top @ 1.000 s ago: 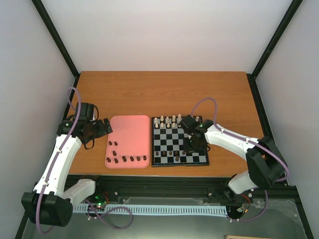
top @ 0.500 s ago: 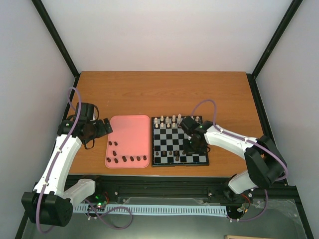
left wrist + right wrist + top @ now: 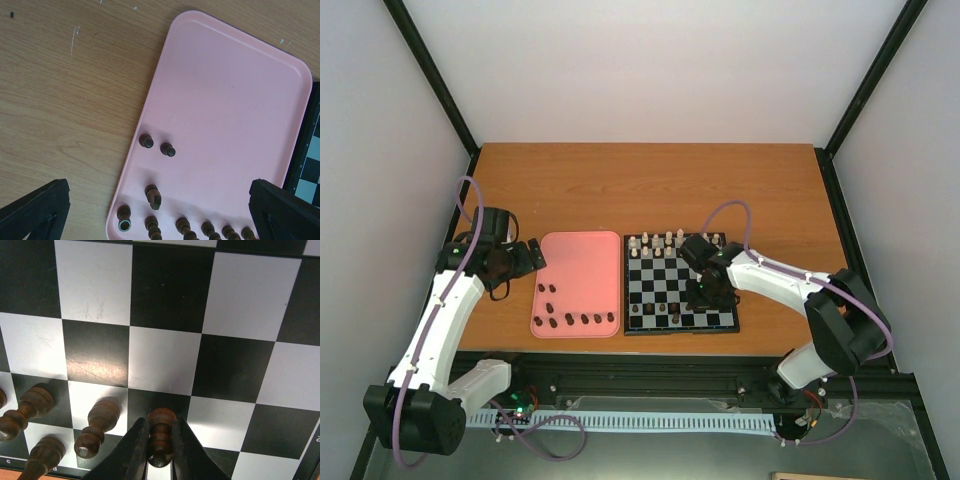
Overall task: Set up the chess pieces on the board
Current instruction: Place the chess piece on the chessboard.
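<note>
Chess pieces apparently cropped below.

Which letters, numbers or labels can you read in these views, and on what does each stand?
"C": white, on the black rim of the small black-and-pale-squared chessboard, right wrist view.
Next rim letter: half hidden behind a dark brown chess piece, unreadable.
Right rim mark: cut off, perhaps "2".
Plain pink tray and brown wooden table: no text.
</note>
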You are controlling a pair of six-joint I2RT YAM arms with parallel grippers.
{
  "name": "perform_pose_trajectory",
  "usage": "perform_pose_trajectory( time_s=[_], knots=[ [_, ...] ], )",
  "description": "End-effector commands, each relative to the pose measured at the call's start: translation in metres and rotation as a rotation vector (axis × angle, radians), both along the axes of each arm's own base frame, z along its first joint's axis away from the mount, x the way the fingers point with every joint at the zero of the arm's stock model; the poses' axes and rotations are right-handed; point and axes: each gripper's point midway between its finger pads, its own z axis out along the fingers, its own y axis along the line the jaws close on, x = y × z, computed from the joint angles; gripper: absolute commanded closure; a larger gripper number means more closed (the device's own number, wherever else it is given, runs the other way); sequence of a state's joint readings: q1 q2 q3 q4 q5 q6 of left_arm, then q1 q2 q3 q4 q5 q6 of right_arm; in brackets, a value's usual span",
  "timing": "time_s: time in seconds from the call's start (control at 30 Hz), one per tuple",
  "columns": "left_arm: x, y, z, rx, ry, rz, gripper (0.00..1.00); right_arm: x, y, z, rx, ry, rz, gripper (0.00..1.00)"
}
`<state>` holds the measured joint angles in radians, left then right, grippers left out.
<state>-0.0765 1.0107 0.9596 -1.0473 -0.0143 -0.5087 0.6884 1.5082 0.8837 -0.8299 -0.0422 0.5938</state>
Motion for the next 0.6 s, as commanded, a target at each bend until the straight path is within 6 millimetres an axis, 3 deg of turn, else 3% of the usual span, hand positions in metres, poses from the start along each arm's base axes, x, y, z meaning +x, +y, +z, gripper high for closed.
perform_pose_trajectory(
  time_s=[0.0,0.57],
  knots=[
    [0.002,0.002,0.006,-0.001,-0.026,0.013,0.00,0.006,0.003,0.000,0.010,-0.007,-0.008,0.85],
    [0.000,0.004,0.007,0.006,-0.030,0.012,0.00,0.016,0.010,0.003,0.009,-0.014,0.005,0.83]
  ],
)
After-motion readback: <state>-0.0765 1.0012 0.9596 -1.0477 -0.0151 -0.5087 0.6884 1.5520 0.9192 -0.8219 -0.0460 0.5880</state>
